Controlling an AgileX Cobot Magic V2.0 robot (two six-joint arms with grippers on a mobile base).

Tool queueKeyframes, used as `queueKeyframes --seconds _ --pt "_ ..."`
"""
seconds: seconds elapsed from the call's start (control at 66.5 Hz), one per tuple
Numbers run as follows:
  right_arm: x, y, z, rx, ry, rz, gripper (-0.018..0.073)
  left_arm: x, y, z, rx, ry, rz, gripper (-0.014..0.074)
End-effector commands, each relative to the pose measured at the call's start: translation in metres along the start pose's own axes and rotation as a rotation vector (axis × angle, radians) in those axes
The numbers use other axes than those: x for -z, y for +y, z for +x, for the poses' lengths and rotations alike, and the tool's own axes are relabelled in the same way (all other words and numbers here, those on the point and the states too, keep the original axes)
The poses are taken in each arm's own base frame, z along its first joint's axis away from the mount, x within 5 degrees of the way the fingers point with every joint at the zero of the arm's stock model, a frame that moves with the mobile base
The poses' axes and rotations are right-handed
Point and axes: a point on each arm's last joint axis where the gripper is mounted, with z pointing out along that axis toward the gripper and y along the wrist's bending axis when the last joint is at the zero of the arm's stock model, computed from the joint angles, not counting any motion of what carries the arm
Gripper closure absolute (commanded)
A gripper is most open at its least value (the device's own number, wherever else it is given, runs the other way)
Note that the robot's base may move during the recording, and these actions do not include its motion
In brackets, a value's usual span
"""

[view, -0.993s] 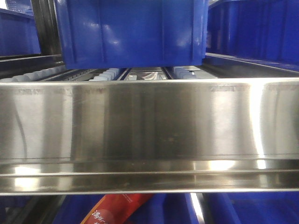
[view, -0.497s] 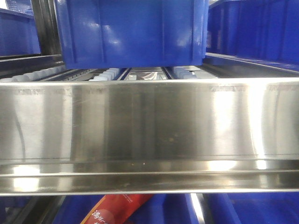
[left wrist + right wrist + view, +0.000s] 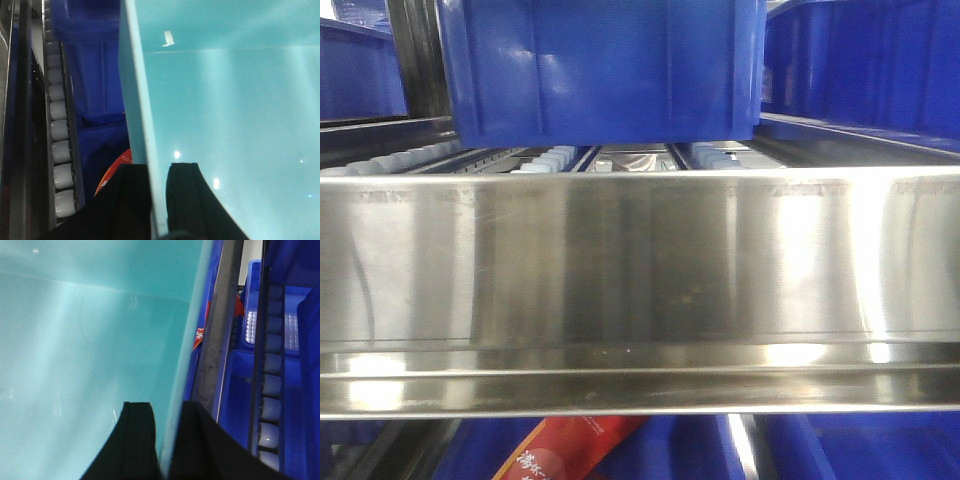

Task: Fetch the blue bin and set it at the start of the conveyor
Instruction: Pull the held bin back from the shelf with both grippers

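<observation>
Two sets of fingers (image 3: 185,200) pinch blue bin (image 3: 225,100) — outline cropped.

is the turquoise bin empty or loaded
Empty where visible: the blue bin shows only bare turquoise inside in both wrist views; the rest is unseen.

**Inspector:** Right pincer (image 3: 165,409)?
**Assistant:** Black fingers (image 3: 137,440) straddle one wall of the blue bin (image 3: 75,365), one inside, one outside, gripping it.
**Inspector:** Surroundings?
**Assistant:** Grey rail (image 3: 220,330) just beside that wall, with a red packet (image 3: 199,336) showing between them. Dark-blue bins (image 3: 240,385) and roller track (image 3: 272,385) to the right.
</observation>
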Motion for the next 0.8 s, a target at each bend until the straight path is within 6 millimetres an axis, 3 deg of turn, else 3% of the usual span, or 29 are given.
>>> queueKeyframes --seconds 0.0,0.782 --pt "0.0055 -0.0033 -0.0029 0.030 -0.034 0.022 0.0712 0.0070 -0.0006 -0.0055 -0.014 -0.062 0.004 0.0708" --pt "0.0045 -0.0034 -0.0035 0.030 -0.038 0.023 0.0712 0.0061 -0.0006 -0.0074 -0.014 -0.080 0.006 0.0708"
